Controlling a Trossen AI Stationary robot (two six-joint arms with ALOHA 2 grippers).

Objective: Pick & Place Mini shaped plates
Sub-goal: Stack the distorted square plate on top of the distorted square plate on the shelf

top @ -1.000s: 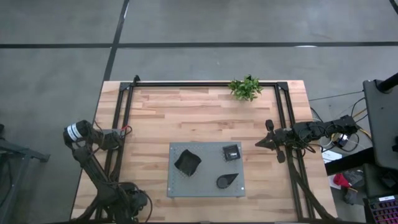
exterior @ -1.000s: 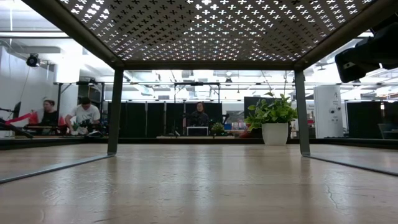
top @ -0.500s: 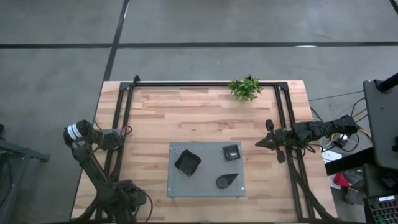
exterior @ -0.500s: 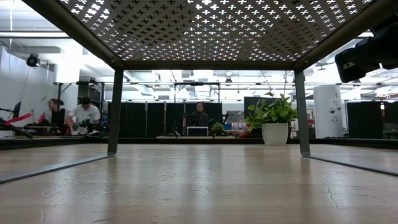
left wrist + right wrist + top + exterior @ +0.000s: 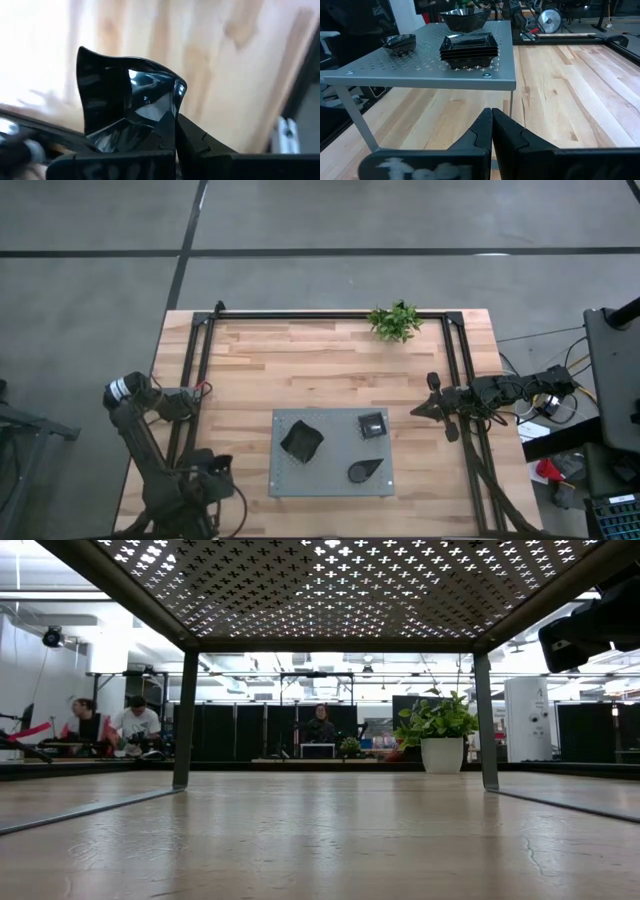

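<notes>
**Near the table's front-left corner: left gripper clamped on a black plate**

At the front-left corner of the table, I have the left gripper closed with its fingers pressed together on the edge of a glossy black plate. This held plate stands up in front of the wrist camera with the wooden top behind it. A second ago the jaws were about half open; they have since snapped shut. From above, the end of the left arm now sits a little farther in from the front edge than it did a second ago, just left of the grey shelf.

Nothing on the shelf has changed. The larger squarish plate is at its left. The small square plates are at its far right corner; my right wrist camera shows them as a stack. The teardrop plate is at the near right. All three spots are well apart from one another.

The right gripper has not moved. It waits just right of the shelf, pointing toward it, with its fingers closed on nothing.

The plant remains at the far edge of the table. In the room beyond, one of the seated people has shifted slightly.
</notes>
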